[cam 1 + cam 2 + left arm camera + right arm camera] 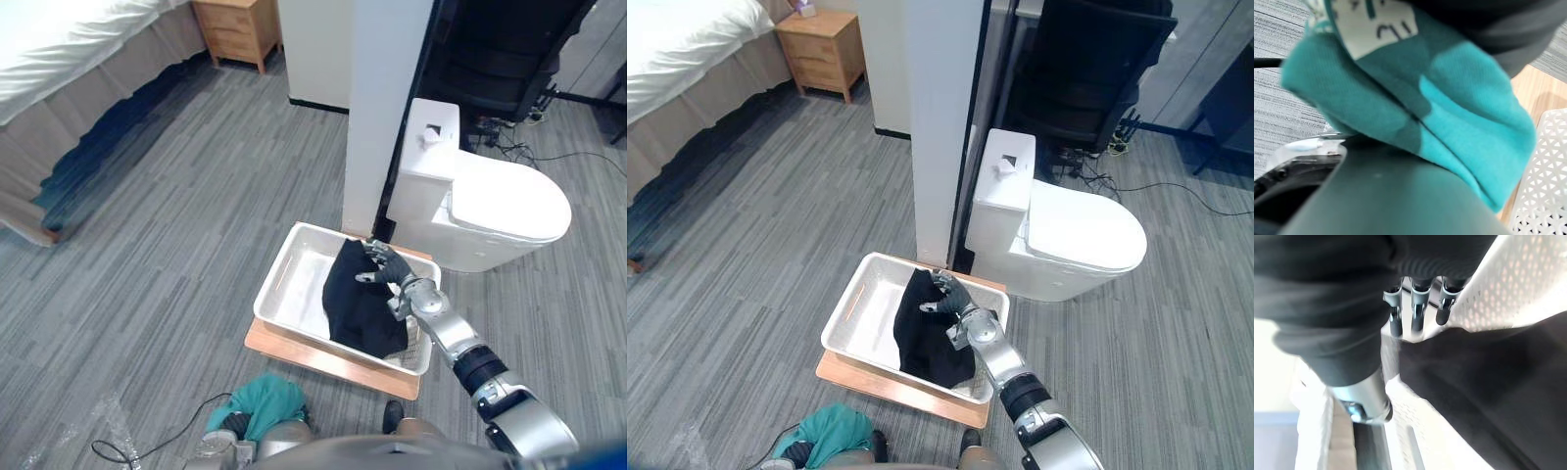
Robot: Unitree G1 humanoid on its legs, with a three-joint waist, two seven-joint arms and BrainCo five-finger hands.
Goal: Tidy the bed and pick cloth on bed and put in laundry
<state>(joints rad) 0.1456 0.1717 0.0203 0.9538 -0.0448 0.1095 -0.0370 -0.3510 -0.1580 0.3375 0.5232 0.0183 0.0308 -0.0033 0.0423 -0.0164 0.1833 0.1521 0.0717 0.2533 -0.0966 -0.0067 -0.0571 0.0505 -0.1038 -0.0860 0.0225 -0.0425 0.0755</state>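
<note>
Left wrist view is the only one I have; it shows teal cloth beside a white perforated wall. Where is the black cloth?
Observer: The black cloth lies inside the white perforated plastic basket, in its right half.
Operator: Does the right hand hold it?
Observer: Yes, the right hand has its fingers curled on the cloth's upper edge.
Operator: What is under the basket?
Observer: A flat wooden board on the grey carpet floor.

The black cloth (358, 308) contrasts with the white perforated basket (292, 284), teal cloth (266, 401) and grey-streaked carpet (176, 245).
</note>
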